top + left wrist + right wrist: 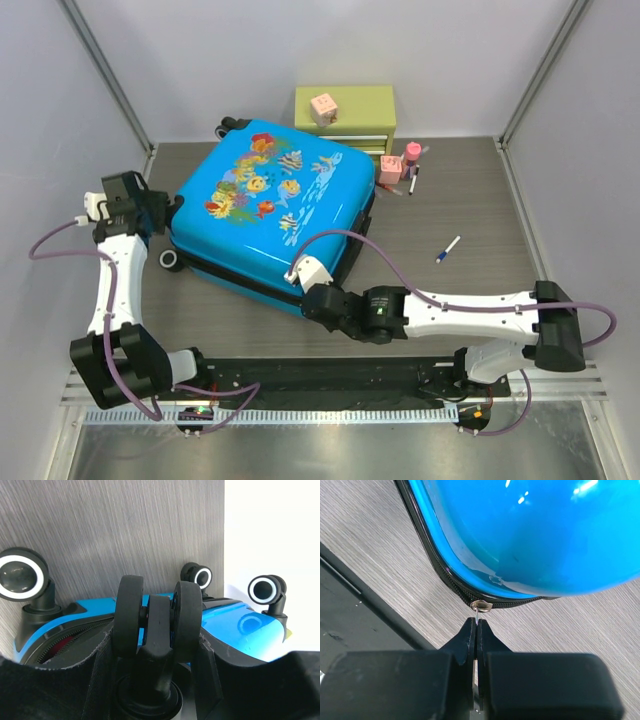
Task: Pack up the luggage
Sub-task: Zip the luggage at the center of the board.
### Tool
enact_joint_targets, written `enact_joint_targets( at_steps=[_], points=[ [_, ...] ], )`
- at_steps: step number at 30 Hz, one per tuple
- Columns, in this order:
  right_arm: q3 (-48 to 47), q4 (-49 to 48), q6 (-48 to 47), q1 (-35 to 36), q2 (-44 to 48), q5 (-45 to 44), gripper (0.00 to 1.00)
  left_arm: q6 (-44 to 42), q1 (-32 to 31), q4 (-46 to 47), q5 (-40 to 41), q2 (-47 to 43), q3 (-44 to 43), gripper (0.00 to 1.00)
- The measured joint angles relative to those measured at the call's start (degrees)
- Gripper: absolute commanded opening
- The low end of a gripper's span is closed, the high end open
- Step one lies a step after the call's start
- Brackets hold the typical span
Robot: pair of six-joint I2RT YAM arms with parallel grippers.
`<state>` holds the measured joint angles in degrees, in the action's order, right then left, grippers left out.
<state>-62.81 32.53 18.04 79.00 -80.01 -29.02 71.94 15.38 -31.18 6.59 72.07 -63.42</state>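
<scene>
The blue suitcase point(275, 200) lies flat and closed on the table point(470, 290), askew, with its fish-and-coral print facing up and black wheels point(170, 259) along its left side.

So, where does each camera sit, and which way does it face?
Top: above and behind, looking down at the table; left arm, right arm and suitcase show.
Left wrist: low, facing the suitcase's wheeled end; left gripper clamps a wheel.
Right wrist: looking down at the suitcase's rim; right gripper pinches the zipper pull.
All three share the suitcase.
</scene>
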Motion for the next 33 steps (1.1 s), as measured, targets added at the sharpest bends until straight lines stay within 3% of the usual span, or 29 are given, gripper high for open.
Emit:
enact_joint_targets(
  at_steps=[22, 33],
  points=[
    [0.3, 0.8, 1.9, 1.7, 1.2, -1.3, 0.01, 6.1, -1.4, -0.8, -0.5, -4.5, 2.8, 0.0],
    [-6.1, 2.4, 0.4, 5.2, -5.2, -1.9, 0.01, 5.8, -3.5, -0.7, 0.8, -5.0, 3.2, 0.0]
  ],
)
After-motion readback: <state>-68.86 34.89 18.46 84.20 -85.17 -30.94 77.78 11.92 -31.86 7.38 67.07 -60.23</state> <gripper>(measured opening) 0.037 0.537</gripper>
